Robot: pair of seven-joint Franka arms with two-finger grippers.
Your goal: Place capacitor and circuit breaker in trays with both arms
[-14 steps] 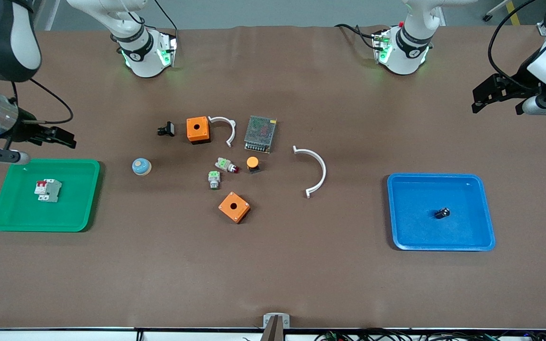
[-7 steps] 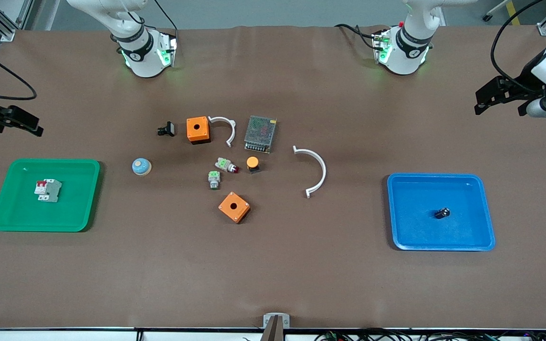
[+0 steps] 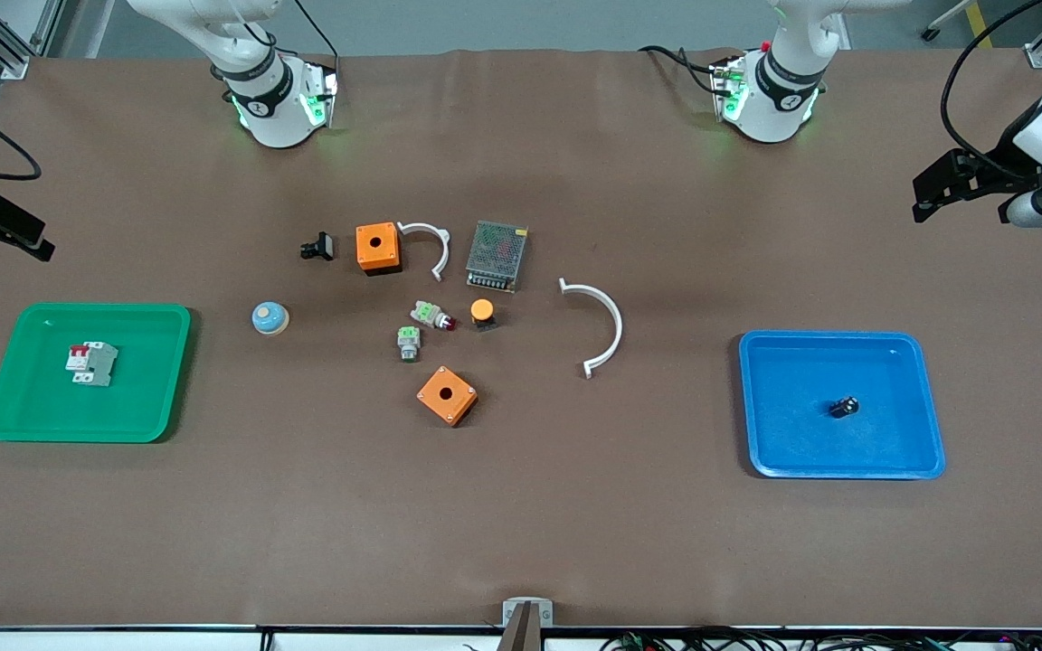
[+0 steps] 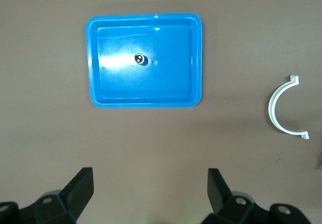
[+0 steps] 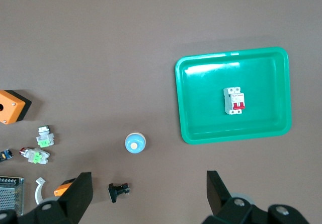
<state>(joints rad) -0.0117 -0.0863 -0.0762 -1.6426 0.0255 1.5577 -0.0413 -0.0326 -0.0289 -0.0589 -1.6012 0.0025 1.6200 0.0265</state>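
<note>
The circuit breaker (image 3: pixel 91 363), a light grey block with red levers, lies in the green tray (image 3: pixel 168 380) at the right arm's end of the table; it also shows in the right wrist view (image 5: pixel 235 100). The capacitor (image 3: pixel 843 407), a tiny black cylinder, lies in the blue tray (image 3: pixel 756 407) at the left arm's end; it also shows in the left wrist view (image 4: pixel 140 59). My right gripper (image 3: pixel 5 235) (image 5: pixel 148 196) is open and empty, high above the table edge by the green tray. My left gripper (image 3: pixel 960 194) (image 4: pixel 151 194) is open and empty, high above bare table by the blue tray.
Loose parts lie mid-table: two orange boxes (image 3: pixel 377 247) (image 3: pixel 447 394), a metal power supply (image 3: pixel 497 255), two white curved clamps (image 3: pixel 601 325) (image 3: pixel 429 244), a black clip (image 3: pixel 317 246), a blue round button (image 3: pixel 269 317), an orange-capped button (image 3: pixel 482 312) and green-topped parts (image 3: pixel 409 342).
My right gripper has drawn away from the green tray toward the table edge. My left gripper has shifted slightly outward. The breaker and the capacitor have stayed in their trays.
</note>
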